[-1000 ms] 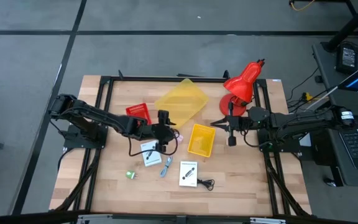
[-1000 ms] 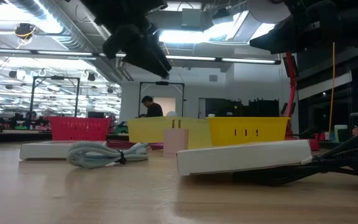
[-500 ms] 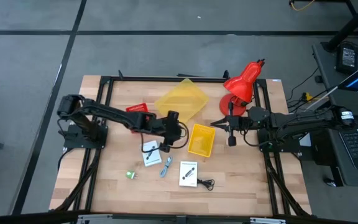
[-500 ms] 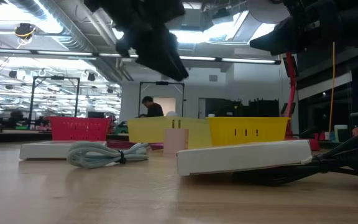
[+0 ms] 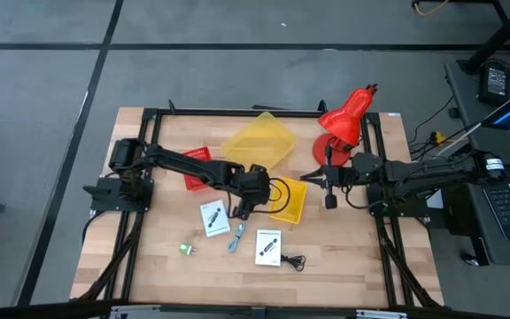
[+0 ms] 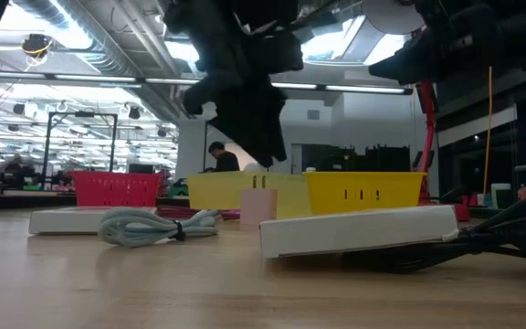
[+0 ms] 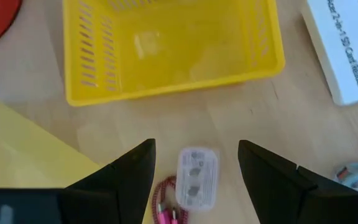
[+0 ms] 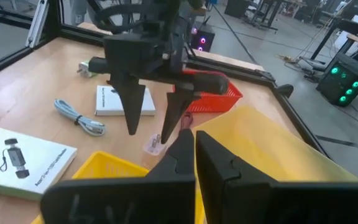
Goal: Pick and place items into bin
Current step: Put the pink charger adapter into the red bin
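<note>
— Yellow bin sits mid-counter; where's the left pincer?
— Just beside the bin, fingers spread wide, hovering over a small clear packet and a dark red cord with pink end. It grips nothing.
— And the right pincer?
— Closed, empty, beyond the bin near the red lamp.
— Other items?
— Two white boxes, a bundled blue-grey cable between them.
</note>
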`<act>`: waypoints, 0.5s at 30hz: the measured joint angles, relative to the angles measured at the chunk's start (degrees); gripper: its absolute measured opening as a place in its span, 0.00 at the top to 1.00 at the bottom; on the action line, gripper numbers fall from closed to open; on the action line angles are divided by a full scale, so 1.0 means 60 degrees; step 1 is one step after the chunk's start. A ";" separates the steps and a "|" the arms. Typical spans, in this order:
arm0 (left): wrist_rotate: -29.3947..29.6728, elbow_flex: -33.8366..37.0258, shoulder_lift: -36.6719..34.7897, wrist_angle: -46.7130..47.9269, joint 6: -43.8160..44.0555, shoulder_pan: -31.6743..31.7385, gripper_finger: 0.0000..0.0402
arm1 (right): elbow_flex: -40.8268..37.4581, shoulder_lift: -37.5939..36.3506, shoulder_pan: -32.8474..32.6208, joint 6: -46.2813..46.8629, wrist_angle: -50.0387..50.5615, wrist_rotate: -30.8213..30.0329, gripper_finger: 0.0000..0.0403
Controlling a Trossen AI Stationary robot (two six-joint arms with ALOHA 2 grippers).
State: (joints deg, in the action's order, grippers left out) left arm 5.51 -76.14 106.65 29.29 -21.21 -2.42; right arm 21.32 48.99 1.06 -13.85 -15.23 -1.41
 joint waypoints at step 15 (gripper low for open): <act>-0.0108 -0.0007 0.0040 0.0312 0.0404 0.0109 0.44 | 0.0000 0.0000 0.0004 -0.0017 0.0001 0.0000 1.00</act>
State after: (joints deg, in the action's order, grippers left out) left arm 4.86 -76.18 106.89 31.16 -18.79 -1.76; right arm 21.32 48.99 1.08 -13.96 -15.22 -1.41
